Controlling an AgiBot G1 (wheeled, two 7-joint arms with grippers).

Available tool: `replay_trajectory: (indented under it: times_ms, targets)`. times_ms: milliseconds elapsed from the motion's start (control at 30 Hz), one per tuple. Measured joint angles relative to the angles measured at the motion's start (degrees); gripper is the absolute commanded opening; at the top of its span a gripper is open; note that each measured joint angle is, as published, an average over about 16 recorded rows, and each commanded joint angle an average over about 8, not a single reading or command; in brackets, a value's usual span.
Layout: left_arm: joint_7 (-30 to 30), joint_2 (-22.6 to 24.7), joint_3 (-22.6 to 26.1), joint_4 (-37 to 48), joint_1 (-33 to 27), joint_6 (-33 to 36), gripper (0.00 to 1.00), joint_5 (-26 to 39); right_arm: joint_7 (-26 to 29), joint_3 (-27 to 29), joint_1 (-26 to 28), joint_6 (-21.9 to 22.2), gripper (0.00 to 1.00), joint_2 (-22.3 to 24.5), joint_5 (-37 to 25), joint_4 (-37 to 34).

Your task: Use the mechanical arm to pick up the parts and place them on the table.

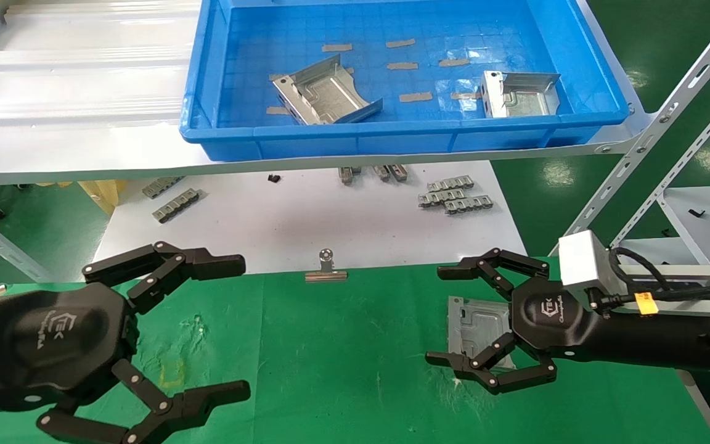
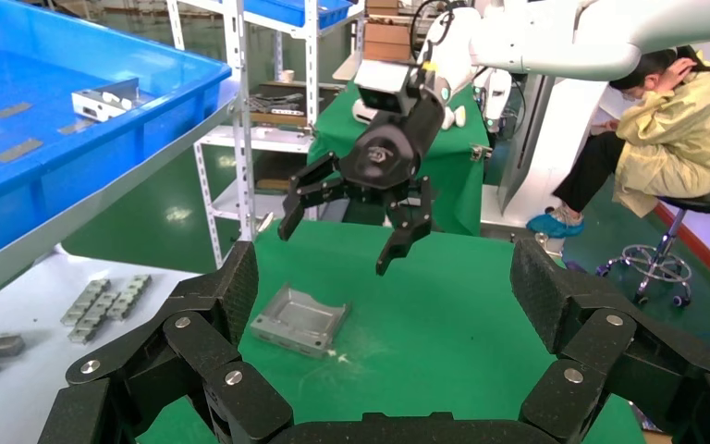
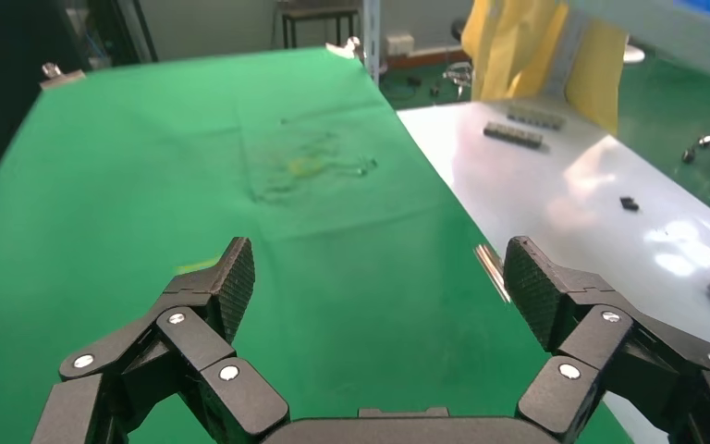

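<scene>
One silver stamped part [image 1: 475,327] lies flat on the green table [image 1: 342,345]; it also shows in the left wrist view [image 2: 299,319]. My right gripper [image 1: 438,314] is open and empty. It hovers well above the part without touching it, as the left wrist view [image 2: 336,245] shows. Two more parts [image 1: 324,92] [image 1: 518,92] lie in the blue bin [image 1: 392,132] on the shelf. My left gripper [image 1: 235,328] is open and empty over the table's near left. The right wrist view shows only open fingers [image 3: 231,277] over bare green cloth.
A silvery ribbed shelf [image 1: 71,92] holds the bin. Behind the table a white board [image 1: 306,216] carries grey toothed strips [image 1: 453,197]. A binder clip [image 1: 326,268] sits on the table's far edge. Shelf struts [image 1: 669,117] stand at the right. A seated person [image 2: 666,120] is beyond.
</scene>
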Motion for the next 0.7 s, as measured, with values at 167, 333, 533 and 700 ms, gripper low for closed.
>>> replay_trajectory:
  times_ms: [167,333,533,700]
  targets:
    - [0.0,0.0,0.0,0.0,0.0,0.0,1.0,0.0,3.2,3.4,-2.7,0.5,1.0,1.0,1.0,4.7]
    - [0.0,0.0,0.0,0.0,0.0,0.0,1.0,0.0,6.4,6.8,-5.3,1.0,1.0,2.1,2.1,9.4]
    - [0.0,0.0,0.0,0.0,0.0,0.0,1.0,0.0,10.2,10.9,-8.5,1.6,1.0,3.3,3.3,15.1]
    - [0.0,0.0,0.0,0.0,0.0,0.0,1.0,0.0,13.4,14.3,-11.1,2.1,1.0,4.4,4.4,19.8]
